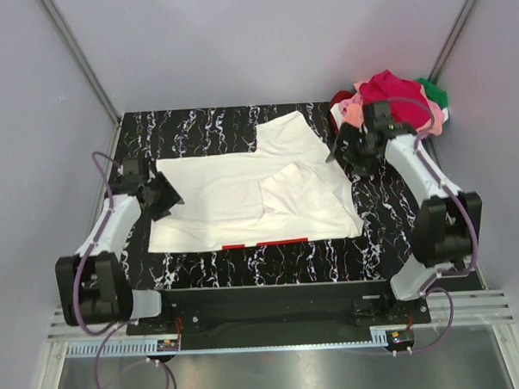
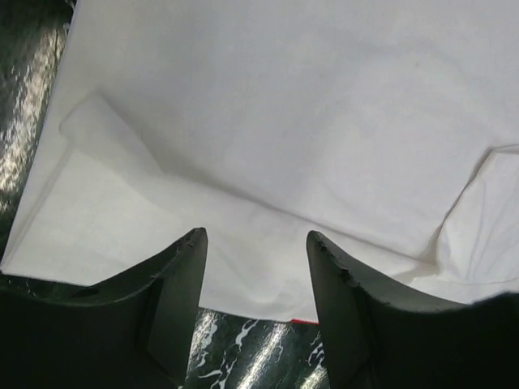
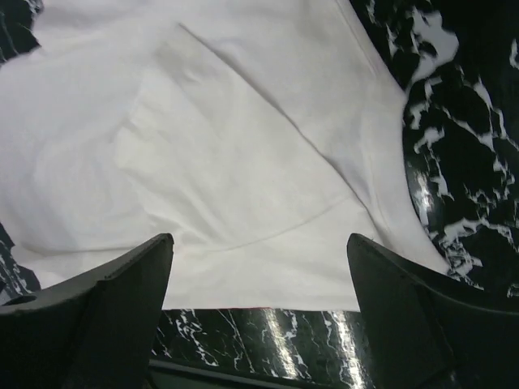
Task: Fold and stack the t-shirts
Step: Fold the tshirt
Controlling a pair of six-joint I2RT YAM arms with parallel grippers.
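A white t-shirt lies spread on the black marbled table, partly folded, with a thin red strip along its near hem. It fills the left wrist view and the right wrist view. My left gripper hovers at the shirt's left edge, jaws open and nothing between them. At the shirt's right edge, near its sleeve, my right gripper stands wide open and empty. More t-shirts, pink, magenta, dark red and green, sit in a heap at the back right corner.
Metal frame posts rise at the table's back corners. Both arm bases stand at the near edge, with a rail in front. Grey walls enclose the cell.
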